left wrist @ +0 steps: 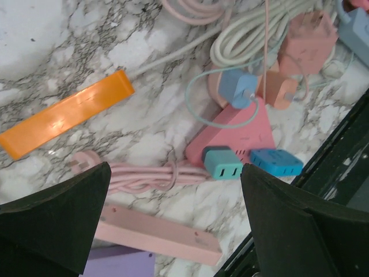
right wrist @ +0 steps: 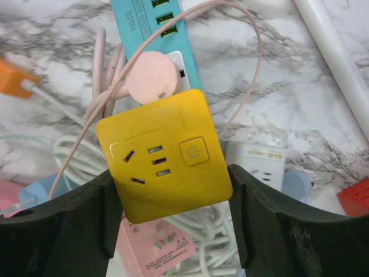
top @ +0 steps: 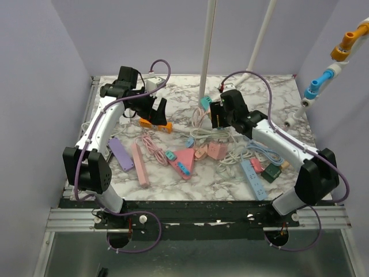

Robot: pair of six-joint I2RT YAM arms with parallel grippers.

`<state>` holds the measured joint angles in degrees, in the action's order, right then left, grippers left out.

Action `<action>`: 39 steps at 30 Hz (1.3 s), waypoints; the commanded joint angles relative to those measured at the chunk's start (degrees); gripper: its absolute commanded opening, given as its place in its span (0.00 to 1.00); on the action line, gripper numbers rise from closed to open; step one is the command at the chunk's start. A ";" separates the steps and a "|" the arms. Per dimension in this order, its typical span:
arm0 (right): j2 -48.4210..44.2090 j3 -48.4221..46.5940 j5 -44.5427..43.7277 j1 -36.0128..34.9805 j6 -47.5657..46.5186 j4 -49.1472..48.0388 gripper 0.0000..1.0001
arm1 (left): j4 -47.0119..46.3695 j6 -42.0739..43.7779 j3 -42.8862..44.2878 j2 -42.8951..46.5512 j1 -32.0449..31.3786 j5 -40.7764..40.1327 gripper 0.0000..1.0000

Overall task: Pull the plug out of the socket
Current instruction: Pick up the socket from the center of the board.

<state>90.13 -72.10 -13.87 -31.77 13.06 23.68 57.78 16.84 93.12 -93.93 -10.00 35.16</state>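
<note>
A yellow socket cube (right wrist: pixel 164 156) with a power button sits between the fingers of my right gripper (right wrist: pixel 173 213), both pads pressed on its sides, above the cable pile. A round pink plug (right wrist: pixel 151 77) with a thin pink cord lies against the cube's far edge; I cannot tell whether it is seated in the cube. In the top view my right gripper (top: pixel 222 115) hangs over the middle rear of the table and hides the cube. My left gripper (top: pixel 153 109) stands open above an orange strip (left wrist: pixel 66 121), holding nothing.
A teal power strip (right wrist: pixel 153 23), a white adapter (right wrist: pixel 255 164), a pink socket (right wrist: pixel 155 245) and white cable coils (right wrist: pixel 75 153) surround the cube. A pink triangular socket (left wrist: pixel 242 130) carries teal and blue plugs. Pink (left wrist: pixel 155 234) and purple (top: pixel 121 153) strips lie left.
</note>
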 commanded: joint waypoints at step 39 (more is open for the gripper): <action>-13.14 4.61 0.53 -13.85 -6.02 -16.66 0.33 | -32.84 -36.53 2.95 -22.20 -3.89 29.34 0.98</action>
<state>80.44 -64.31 -14.28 -44.71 6.37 17.12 31.27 -16.03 95.22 -114.50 -13.98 57.80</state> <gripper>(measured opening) 0.702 0.981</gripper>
